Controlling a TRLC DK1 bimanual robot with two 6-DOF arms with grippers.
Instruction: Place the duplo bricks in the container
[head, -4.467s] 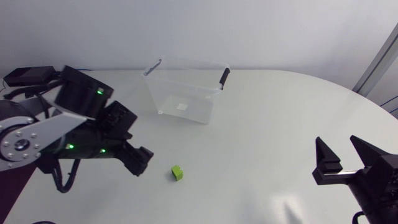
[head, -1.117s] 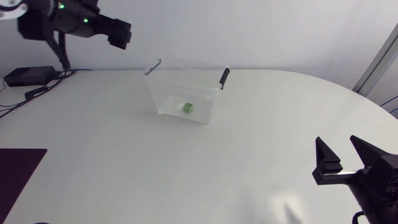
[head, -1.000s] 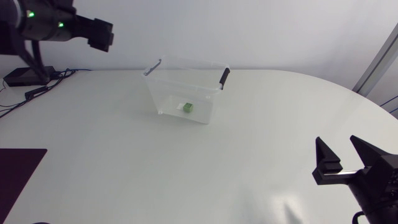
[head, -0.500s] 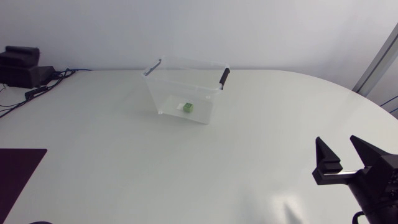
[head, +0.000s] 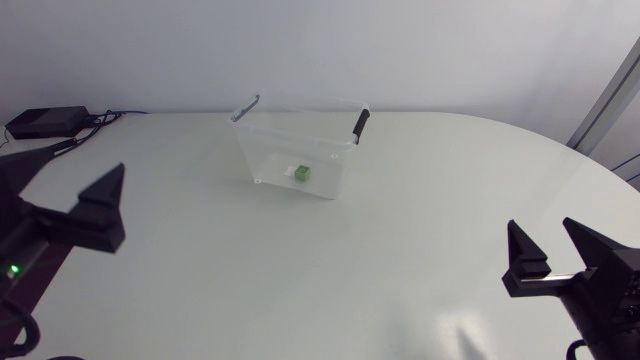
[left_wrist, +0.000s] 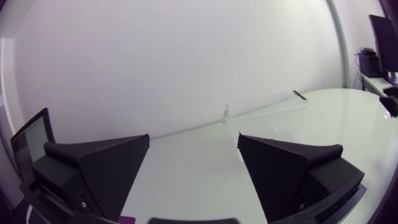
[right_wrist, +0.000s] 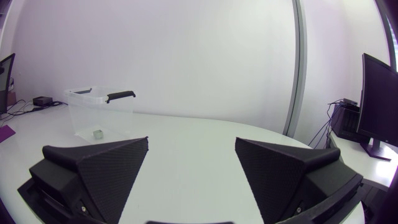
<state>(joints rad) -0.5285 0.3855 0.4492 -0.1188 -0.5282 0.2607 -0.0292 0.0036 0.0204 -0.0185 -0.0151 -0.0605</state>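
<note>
so the only duplo brick (head: 302, 173) i can spot is the little green one. it's sitting inside the container (head: 262, 150), on its floor, close to the wall that faces the arms. the container is the clear tub with a black handle (head: 361, 124) on its rim, upright on the white surface (head: 420, 210). i can't find any other brick on the surface around the container, not from overhead and not from either wrist.

the left gripper (left_wrist: 193, 140) is well apart from the container, off to its left and nearer the robot. its fingers are spread wide with nothing between them. the right gripper (head: 542, 242) is well apart from the container too, off to its right and nearer the robot, also spread and empty. each wrist view has the container out ahead of its gripper.

my read: the placing step looks finished, so the task is basically done as far as these views go. the next move probably just means staying clear of the container. if another brick is somewhere out of sight, the closer arm would need to come down on it with its gripper spread, pinch it, carry it over the container's rim and let go.
</note>
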